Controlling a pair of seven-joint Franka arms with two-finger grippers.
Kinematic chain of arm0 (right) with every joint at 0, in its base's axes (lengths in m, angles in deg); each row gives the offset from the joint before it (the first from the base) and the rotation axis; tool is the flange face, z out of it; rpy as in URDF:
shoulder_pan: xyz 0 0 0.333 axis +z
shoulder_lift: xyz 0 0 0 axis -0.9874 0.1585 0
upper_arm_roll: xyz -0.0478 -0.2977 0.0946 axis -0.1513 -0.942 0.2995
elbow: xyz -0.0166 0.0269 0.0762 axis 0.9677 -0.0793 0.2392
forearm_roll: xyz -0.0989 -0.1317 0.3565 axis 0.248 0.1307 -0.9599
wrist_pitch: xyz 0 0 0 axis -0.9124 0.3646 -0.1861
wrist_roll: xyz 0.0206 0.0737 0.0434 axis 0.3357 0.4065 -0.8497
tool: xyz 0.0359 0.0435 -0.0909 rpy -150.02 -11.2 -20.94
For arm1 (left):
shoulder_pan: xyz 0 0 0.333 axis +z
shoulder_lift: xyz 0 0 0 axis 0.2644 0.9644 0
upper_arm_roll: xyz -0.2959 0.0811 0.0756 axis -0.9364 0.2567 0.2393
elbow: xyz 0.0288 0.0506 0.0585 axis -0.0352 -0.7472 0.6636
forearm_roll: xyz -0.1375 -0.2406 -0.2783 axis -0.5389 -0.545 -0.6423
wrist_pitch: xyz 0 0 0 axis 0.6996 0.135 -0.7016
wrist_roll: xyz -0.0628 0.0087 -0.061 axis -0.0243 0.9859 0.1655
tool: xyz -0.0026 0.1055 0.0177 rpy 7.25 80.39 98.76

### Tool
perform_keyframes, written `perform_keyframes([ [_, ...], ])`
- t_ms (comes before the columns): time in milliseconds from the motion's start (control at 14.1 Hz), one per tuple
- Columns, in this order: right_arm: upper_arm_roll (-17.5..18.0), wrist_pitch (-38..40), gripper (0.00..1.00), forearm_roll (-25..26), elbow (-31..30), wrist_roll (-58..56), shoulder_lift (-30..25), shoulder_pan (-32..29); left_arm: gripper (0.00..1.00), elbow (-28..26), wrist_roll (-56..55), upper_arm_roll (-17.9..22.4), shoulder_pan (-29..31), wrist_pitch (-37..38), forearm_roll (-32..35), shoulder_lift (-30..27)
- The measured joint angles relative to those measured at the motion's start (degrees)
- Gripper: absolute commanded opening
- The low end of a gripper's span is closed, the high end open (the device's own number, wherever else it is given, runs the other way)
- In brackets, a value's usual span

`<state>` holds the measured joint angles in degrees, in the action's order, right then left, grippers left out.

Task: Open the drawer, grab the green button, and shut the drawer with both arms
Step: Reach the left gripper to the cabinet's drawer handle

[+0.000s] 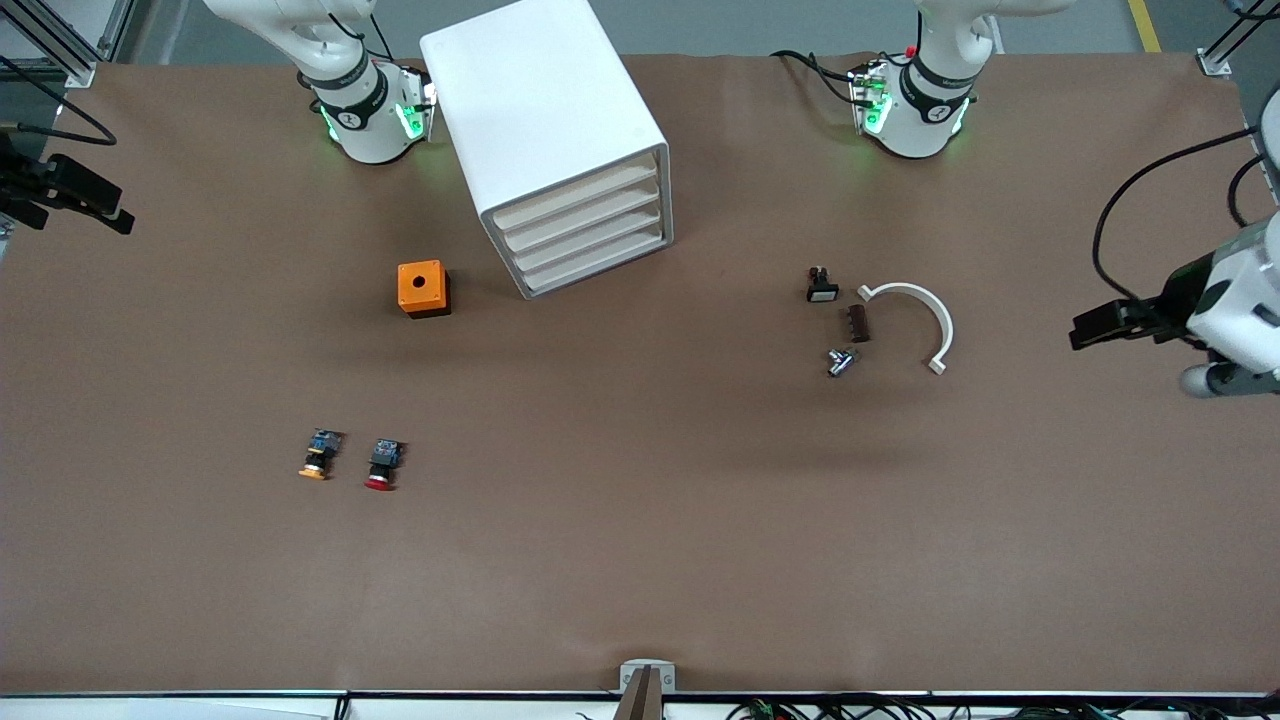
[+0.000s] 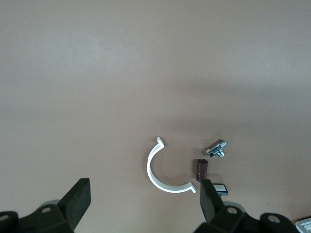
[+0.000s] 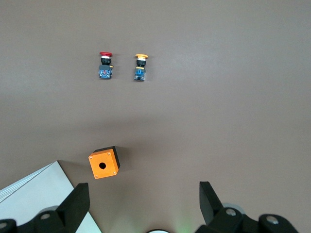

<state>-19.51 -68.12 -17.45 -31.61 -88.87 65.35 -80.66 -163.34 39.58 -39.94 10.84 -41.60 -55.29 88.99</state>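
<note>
All four drawers in the cabinet (image 1: 560, 140) are seen shut, and the lowest drawer (image 1: 598, 266), facing the front camera, is untouched; the green button is not seen and is presumably inside. A square approach to the drawer's front edge is called for, then a straight pull while the cabinet is steadied. The left gripper (image 1: 1090, 330) is held above the tabletop's (image 1: 640, 560) edge at its own end, fingers (image 2: 77, 199) spread. The right gripper (image 1: 80, 205) is held over its end, fingers (image 3: 75, 204) spread too.
</note>
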Motion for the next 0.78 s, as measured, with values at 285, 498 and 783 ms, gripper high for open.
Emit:
perform_keyframes([
  [285,0.00,-0.01,1.00,0.04,0.00,0.00,0.00,0.00,0.99,-0.05,-0.05,-0.14,-1.60,-0.12,0.00,2.96],
  [498,0.00,-0.01,1.00,0.05,0.00,0.00,0.00,0.00,0.99,-0.05,-0.34,-0.55,-3.03,-0.01,-0.05,4.49],
  [783,0.00,-0.01,1.00,0.05,0.00,0.00,0.00,0.00,0.99,1.71,-12.70,-1.00,-6.80,2.56,-5.28,6.93],
])
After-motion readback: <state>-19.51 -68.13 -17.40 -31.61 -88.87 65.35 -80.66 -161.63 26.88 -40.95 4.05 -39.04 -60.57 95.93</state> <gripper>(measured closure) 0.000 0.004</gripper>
